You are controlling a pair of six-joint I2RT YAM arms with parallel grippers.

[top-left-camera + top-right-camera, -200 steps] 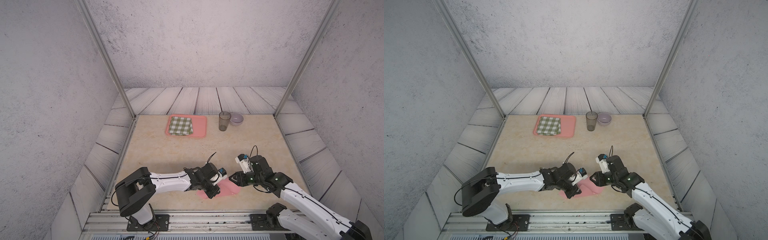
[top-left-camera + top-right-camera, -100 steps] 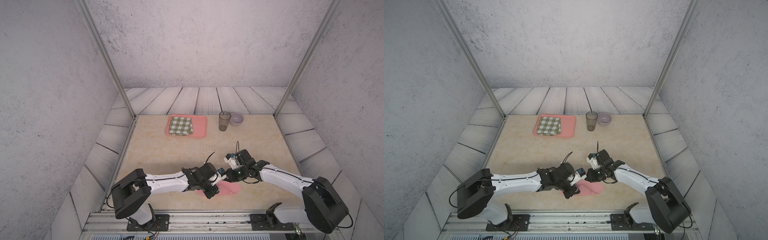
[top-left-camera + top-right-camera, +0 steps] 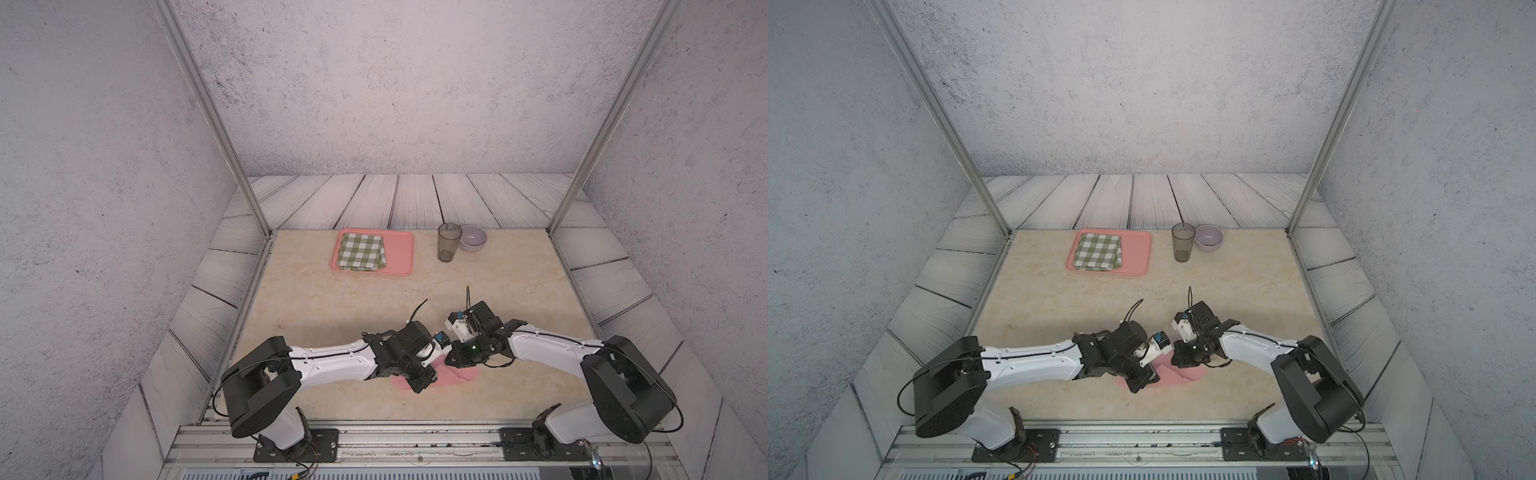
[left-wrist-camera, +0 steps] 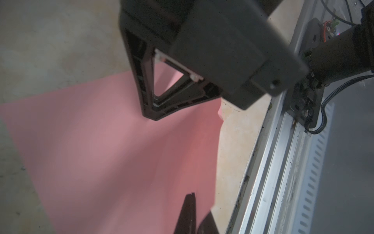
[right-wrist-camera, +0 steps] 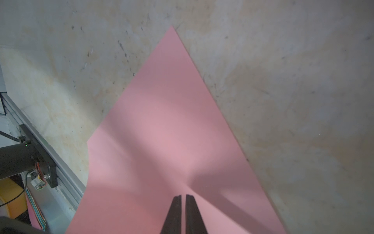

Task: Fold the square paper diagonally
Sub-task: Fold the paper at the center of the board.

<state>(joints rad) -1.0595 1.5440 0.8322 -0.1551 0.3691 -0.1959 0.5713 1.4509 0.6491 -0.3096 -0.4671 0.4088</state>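
Near the bench's [image 3: 332,307] front edge, the left hand pinches the square paper [image 3: 455,376]; the right hand, nearly closed, sits over it.

Grey rough walls [image 3: 395,83] on three sides. Pale wood planks [image 3: 415,199] around beige marbled table [image 3: 332,299]. Two metal posts [image 3: 208,112] at back corners. Metal rail [image 3: 415,440] at front.

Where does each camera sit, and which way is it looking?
Both top views: high above the robot's base, looking down at the table; left arm and right arm reach over the square paper.
Left wrist: on the left arm, facing the paper; left gripper and right gripper show.
Right wrist: on the right arm, looking along its nearly shut fingers onto the paper.
All share the paper.
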